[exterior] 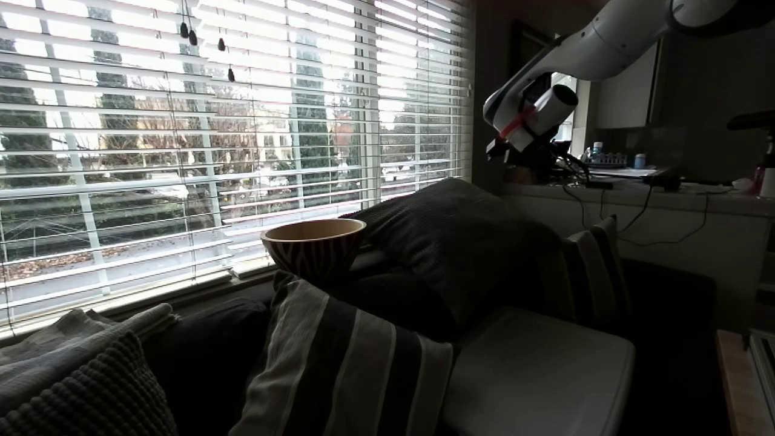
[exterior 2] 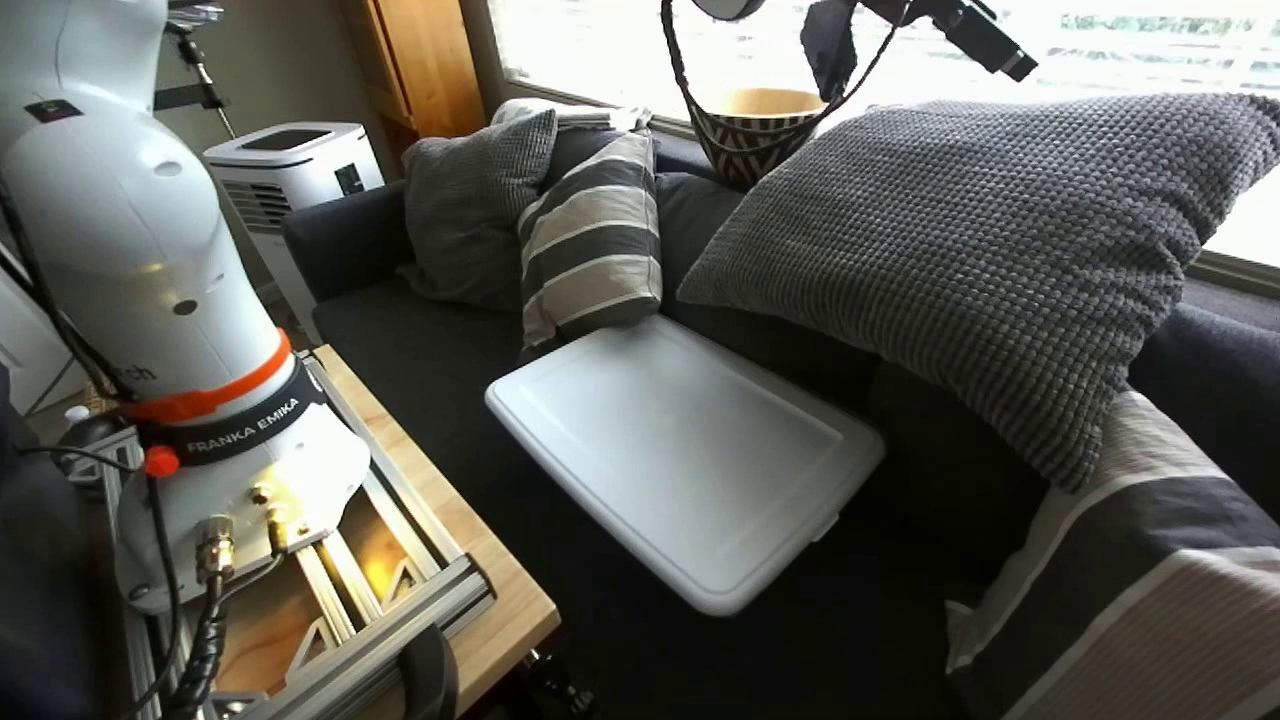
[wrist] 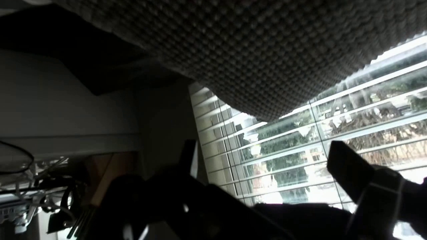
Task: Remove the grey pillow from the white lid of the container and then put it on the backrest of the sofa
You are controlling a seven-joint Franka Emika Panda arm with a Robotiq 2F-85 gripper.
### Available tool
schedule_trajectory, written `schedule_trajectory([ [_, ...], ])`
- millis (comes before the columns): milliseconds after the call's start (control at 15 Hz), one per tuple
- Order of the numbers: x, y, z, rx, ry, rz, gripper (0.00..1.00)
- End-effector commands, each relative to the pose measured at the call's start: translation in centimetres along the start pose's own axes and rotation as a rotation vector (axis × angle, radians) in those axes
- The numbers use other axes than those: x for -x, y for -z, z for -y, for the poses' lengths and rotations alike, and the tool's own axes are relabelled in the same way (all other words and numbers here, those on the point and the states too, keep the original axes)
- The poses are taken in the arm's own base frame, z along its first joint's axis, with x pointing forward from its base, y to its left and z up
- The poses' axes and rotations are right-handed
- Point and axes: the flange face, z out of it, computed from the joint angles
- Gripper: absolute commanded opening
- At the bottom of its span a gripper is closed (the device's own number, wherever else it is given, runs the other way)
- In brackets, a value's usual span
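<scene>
The large grey pillow [exterior 2: 960, 230] leans on the backrest of the sofa [exterior 2: 1230, 350], its lower corner hanging by a striped pillow. In an exterior view it is a dark mound [exterior: 454, 236]; in the wrist view [wrist: 267, 56] it fills the top. The white lid [exterior 2: 660, 450] lies bare on the seat of the dark sofa [exterior 2: 400, 340] and also shows here [exterior: 545, 369]. My gripper [wrist: 263, 148] is open, its fingers wide apart with nothing between them. In the exterior views the hand is above the pillow, apart from it; its fingers are dark or cut off.
A zebra-patterned bowl [exterior 2: 745, 150] stands on the backrest by the window blinds [exterior: 242, 151]. Striped pillows [exterior 2: 600, 230] stand at both sides of the lid. A small textured cushion [exterior 2: 470, 210] sits at the far end. The robot's wooden base table [exterior 2: 500, 570] borders the seat.
</scene>
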Motion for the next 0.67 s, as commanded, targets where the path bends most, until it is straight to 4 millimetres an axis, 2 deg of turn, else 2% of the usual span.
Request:
schedule_trajectory([
  [0, 3.7, 2.4, -2.7, -0.049, 0.022, 0.174, 1.0],
  [133, 4.9, 2.7, -3.4, -0.074, 0.05, 0.263, 1.0],
  [267, 5.1, 2.5, -3.7, -0.088, 0.098, 0.359, 1.0],
  [467, 2.7, 2.4, -2.5, -0.095, 0.202, 0.506, 1.0],
  [600, 0.7, 3.3, -1.2, -0.089, 0.291, 0.601, 1.0],
])
